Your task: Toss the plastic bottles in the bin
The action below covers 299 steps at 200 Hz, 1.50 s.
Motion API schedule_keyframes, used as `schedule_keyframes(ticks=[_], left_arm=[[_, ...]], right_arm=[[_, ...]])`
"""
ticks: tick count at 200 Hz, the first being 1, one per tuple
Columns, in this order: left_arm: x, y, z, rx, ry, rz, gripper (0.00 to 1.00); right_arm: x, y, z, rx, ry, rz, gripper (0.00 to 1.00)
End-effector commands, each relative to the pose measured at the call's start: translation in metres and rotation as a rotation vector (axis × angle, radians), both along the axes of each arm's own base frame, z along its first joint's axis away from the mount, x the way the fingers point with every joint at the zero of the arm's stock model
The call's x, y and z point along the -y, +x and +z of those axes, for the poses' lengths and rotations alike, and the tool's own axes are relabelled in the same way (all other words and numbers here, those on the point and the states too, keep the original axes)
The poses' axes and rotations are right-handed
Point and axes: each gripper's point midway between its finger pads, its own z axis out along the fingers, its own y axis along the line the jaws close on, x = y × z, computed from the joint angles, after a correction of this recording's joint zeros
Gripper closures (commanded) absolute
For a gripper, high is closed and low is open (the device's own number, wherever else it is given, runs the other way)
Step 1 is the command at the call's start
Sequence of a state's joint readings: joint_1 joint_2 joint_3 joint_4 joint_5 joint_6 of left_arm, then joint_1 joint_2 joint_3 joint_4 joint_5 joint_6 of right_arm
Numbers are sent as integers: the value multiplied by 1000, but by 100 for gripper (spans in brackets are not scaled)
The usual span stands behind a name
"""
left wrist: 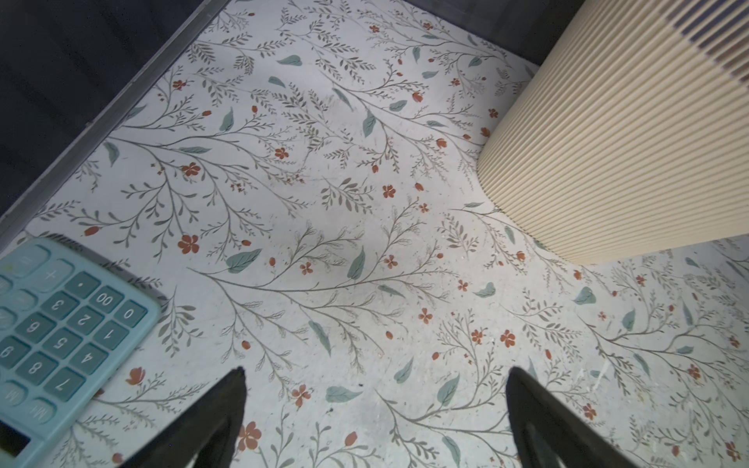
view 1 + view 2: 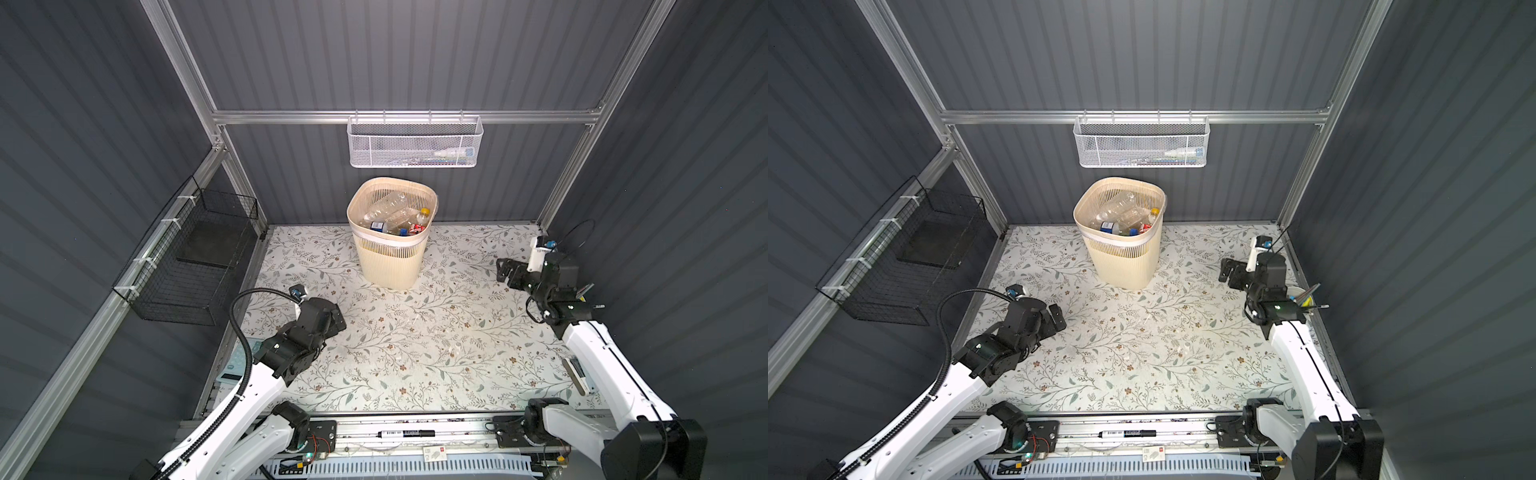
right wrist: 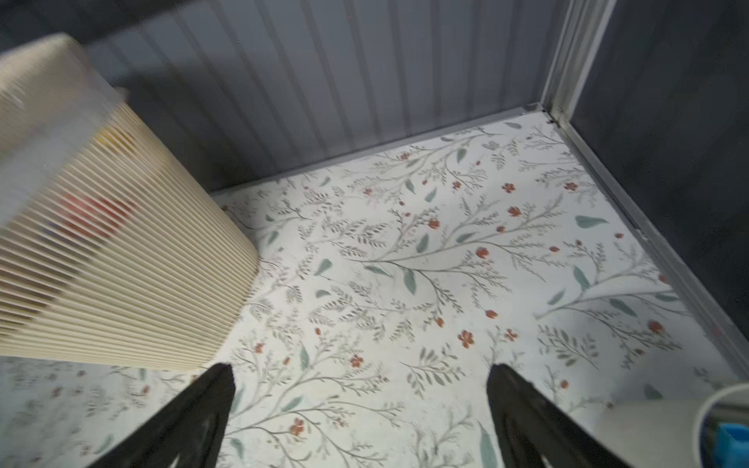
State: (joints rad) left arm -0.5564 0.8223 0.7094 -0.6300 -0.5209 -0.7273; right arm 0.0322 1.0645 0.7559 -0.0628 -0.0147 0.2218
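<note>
Clear, coloured-capped plastic bottles (image 2: 390, 216) lie piled inside the tall beige slatted bin (image 2: 390, 266); my left gripper (image 2: 337, 319) and right gripper (image 2: 504, 270) hang wide and empty, as the floral surface (image 2: 415, 353) shows none left.

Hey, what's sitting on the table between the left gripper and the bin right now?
Nothing: between the open left gripper and the bin lies only bare floral table, seen in both top views and the left wrist view.

Even bright light, right wrist view blurred
</note>
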Motion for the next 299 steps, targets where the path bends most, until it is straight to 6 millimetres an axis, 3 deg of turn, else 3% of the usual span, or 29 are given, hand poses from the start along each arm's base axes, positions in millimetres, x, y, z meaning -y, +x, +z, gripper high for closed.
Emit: schedule_keyframes(ticks=[1, 39, 68, 73, 105, 144, 168, 210, 230, 299], left_arm=[[-15, -3, -1, 23, 22, 70, 0], [-24, -8, 0, 39, 55, 88, 0], [-32, -14, -2, 40, 76, 98, 0], [-33, -14, -3, 42, 81, 100, 0], [-36, -12, -3, 75, 116, 99, 0], [-35, 0, -6, 84, 194, 81, 0], [-31, 17, -3, 122, 266, 53, 0], [-22, 55, 7, 244, 475, 4, 0], [-15, 72, 3, 328, 578, -46, 0], [-41, 119, -49, 416, 501, -59, 0]], right_arm=[[20, 5, -4, 119, -134, -62, 1], [28, -1, -36, 215, -162, -100, 1], [29, -7, -41, 309, -219, -93, 1], [30, -6, -51, 293, -227, -94, 1], [33, -1, -70, 276, -227, -105, 1], [36, 9, -81, 271, -242, -112, 1], [40, 16, -95, 248, -239, -129, 1], [39, 20, -97, 226, -208, -98, 1], [39, 21, -97, 229, -203, -93, 1], [40, 21, -97, 224, -201, -90, 1]])
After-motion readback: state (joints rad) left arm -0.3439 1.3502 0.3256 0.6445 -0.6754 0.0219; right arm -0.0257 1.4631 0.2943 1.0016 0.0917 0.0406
